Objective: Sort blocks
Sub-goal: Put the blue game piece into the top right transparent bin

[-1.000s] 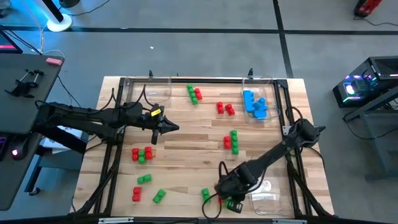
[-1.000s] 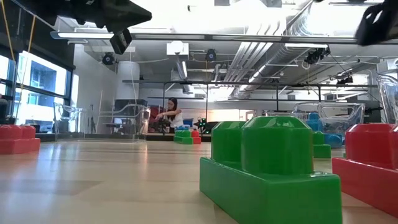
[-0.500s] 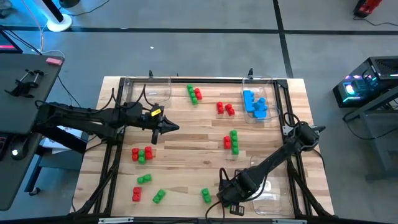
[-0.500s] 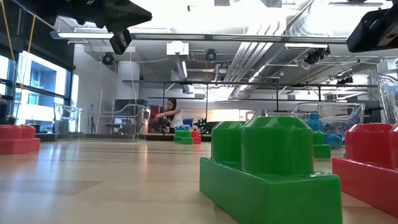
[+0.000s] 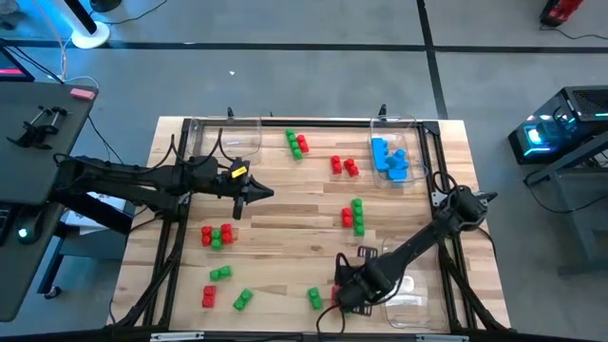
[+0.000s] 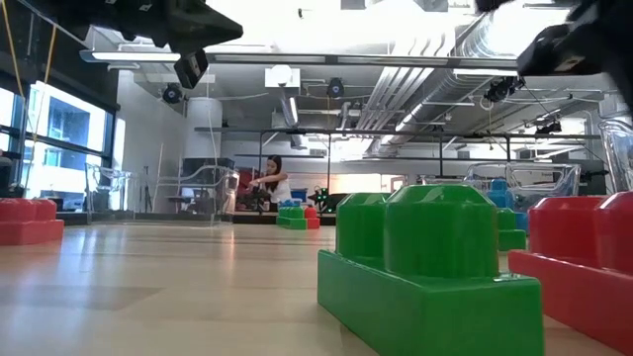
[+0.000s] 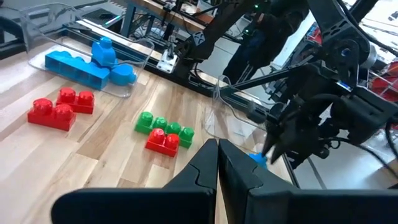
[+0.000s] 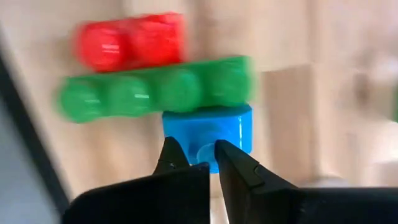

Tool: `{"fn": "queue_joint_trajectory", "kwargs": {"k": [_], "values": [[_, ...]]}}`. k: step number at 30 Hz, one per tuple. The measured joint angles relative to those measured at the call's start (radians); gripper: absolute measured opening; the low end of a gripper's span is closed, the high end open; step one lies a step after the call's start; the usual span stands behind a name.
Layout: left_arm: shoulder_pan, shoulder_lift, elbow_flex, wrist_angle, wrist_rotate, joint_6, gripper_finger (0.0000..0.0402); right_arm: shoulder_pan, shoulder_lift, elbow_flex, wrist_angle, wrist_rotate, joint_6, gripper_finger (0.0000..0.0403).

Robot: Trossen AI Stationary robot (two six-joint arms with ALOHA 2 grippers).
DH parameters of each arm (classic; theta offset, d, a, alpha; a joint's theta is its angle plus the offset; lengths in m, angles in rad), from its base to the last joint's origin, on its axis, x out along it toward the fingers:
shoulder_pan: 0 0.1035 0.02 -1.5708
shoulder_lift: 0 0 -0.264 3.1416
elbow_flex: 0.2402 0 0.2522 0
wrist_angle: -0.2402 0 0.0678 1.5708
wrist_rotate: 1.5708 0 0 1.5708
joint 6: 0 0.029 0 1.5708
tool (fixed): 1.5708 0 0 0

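Wooden tabletop [image 5: 285, 237] noted: we judge the right gripper [image 8: 194, 155], pinched on a blue block [image 8: 208, 132] near the front edge, should lift straight and steady, while the closed, empty left gripper [image 5: 268, 195] waits mid-table.

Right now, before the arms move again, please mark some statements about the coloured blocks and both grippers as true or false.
1. The right gripper grips a small blue plastic block. True.
2. The left gripper is open and carries a red block. False: it is shut and empty, above the wooden table.
3. Several blue blocks lie in the clear plastic tray at the far right corner. True.
4. All green blocks are already in a tray. False: they lie on the bare table, many beside red ones.
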Motion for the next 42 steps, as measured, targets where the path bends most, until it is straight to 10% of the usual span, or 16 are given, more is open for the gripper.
{"fn": "queue_joint_trajectory", "kwargs": {"k": [28, 42], "values": [[0.000, 0.000, 0.000, -0.003, -0.008, -0.003, 0.0000, -0.230, 0.002, 0.127, -0.066, 0.224, -0.295, 0.0000], [0.000, 0.000, 0.000, -0.002, -0.008, -0.005, 0.0000, -0.225, -0.021, 0.238, -0.192, 0.120, 0.695, 0.0060]]}}
